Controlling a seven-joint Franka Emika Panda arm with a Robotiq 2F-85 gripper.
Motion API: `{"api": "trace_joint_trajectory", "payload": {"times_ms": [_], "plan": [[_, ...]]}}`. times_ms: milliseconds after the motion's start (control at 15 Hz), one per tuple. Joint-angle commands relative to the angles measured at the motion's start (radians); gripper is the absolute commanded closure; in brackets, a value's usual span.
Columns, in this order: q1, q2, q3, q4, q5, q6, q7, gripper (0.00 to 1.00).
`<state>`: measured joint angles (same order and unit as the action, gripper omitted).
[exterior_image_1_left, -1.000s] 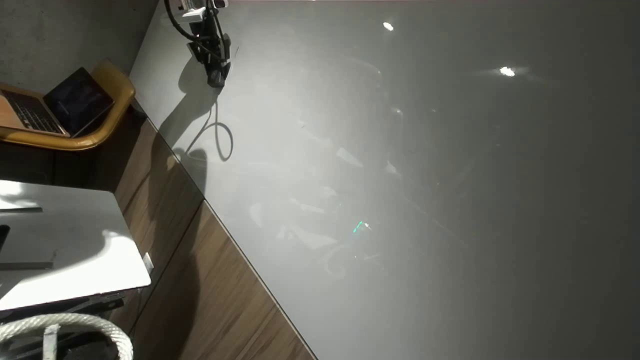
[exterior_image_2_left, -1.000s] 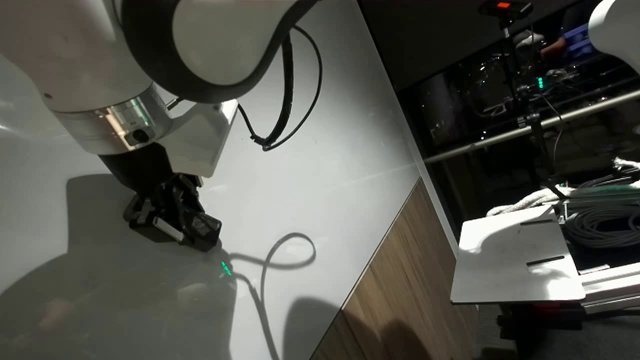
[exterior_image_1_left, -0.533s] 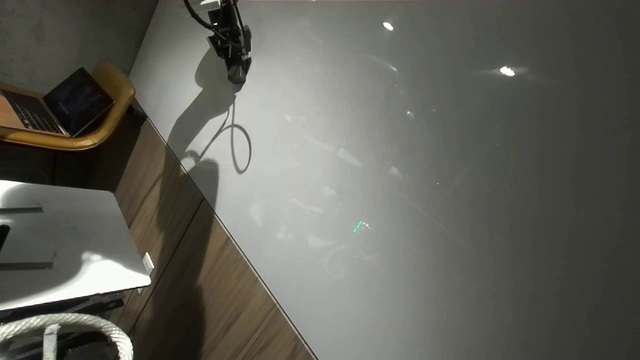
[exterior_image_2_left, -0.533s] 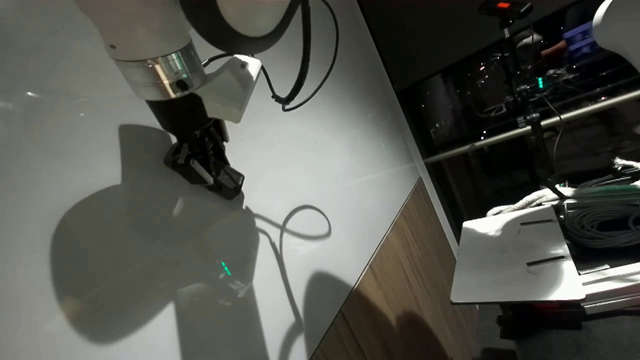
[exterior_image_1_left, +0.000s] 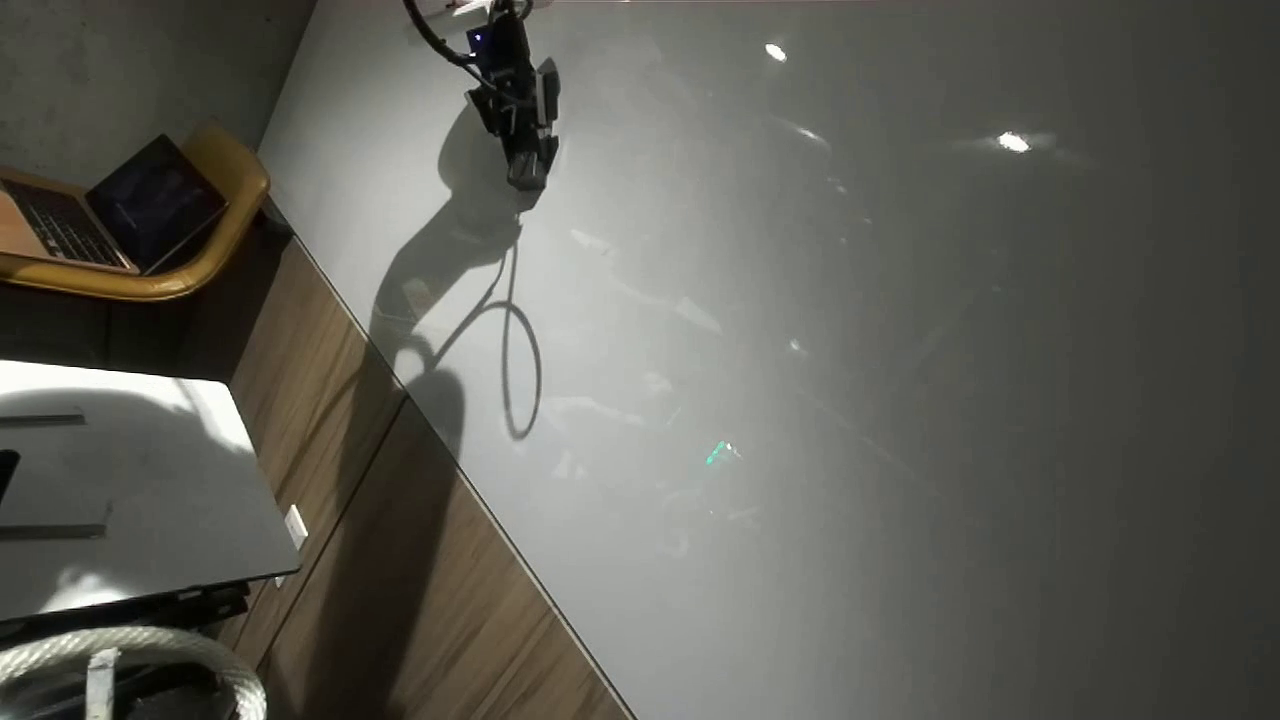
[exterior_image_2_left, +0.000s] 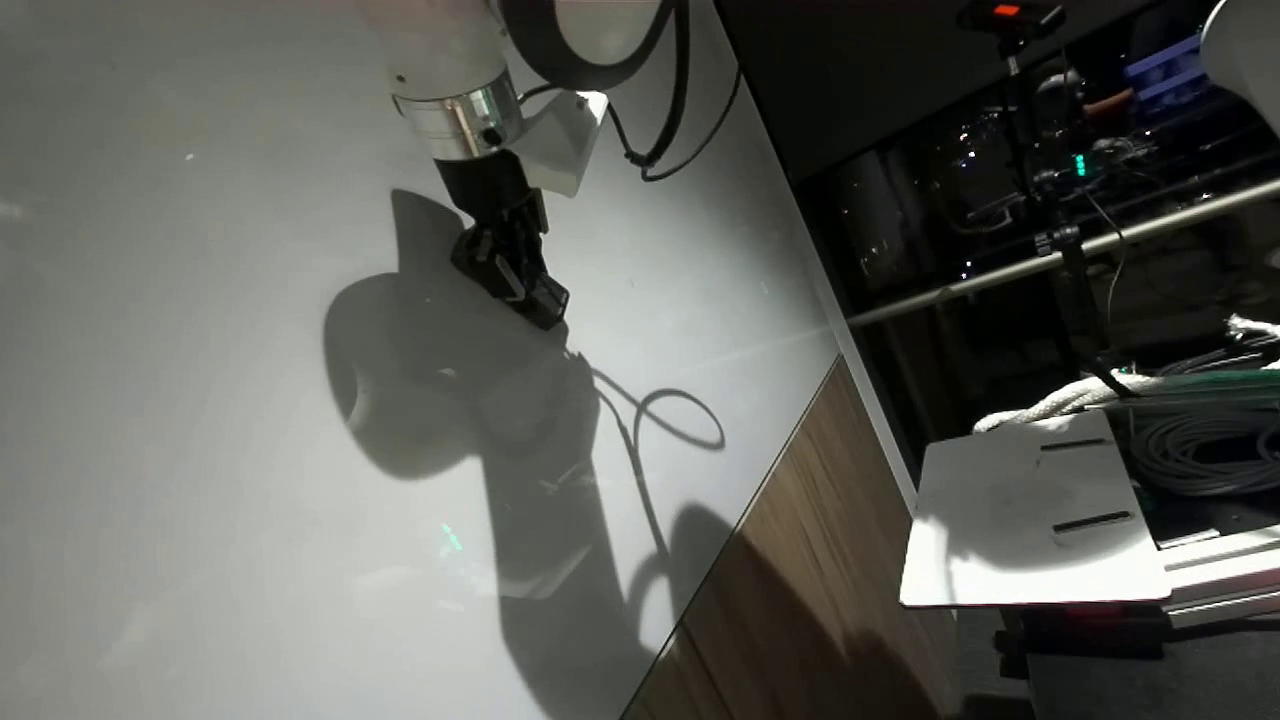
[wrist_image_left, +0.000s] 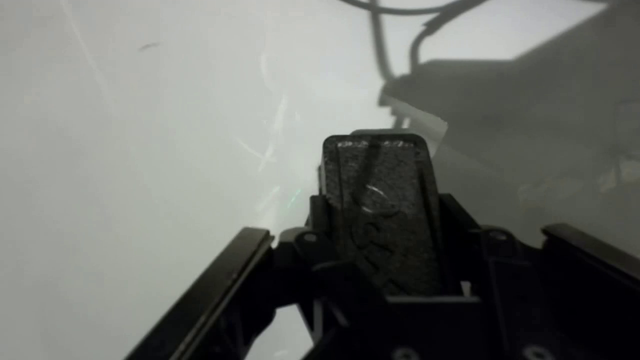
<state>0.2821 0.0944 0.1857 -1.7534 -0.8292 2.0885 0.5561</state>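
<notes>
In both exterior views we see a glossy grey tabletop (exterior_image_1_left: 900, 550) ending in an edge beside wood-grain panels (exterior_image_1_left: 500, 600); floor or cabinet face, we cannot tell. Strong light whitens part of the tabletop, dark shadows (exterior_image_1_left: 370, 600) lie across tabletop and panels, and glints (exterior_image_1_left: 1013, 142) show on its sheen. In an exterior view we find a mustard-yellow chair (exterior_image_1_left: 237, 180) bearing an open laptop (exterior_image_1_left: 155, 205), near a mottled grey surface (exterior_image_1_left: 150, 70). A white slotted board (exterior_image_2_left: 1020, 500) sits near thick white rope (exterior_image_2_left: 1050, 403). In an exterior view we make out coiled cable (exterior_image_2_left: 1200, 480), a dark, reflective pane (exterior_image_2_left: 890, 240), a pale rail (exterior_image_2_left: 960, 287) and an orange light (exterior_image_2_left: 1007, 10).
</notes>
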Motion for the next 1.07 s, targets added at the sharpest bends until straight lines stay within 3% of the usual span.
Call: {"api": "trace_joint_trajectory", "payload": {"times_ms": [0,333,600,1000], "plan": [[-0.071,-0.105,-0.032,-0.188,0.073,0.11,-0.002,0.71],[-0.131,-0.294,-0.052,-0.482,0.203,0.11,-0.028,0.71],[-0.137,-0.472,-0.03,-0.69,0.306,0.065,-0.059,0.71],[-0.139,-0.655,-0.012,-0.865,0.462,0.025,-0.144,0.71]]}}
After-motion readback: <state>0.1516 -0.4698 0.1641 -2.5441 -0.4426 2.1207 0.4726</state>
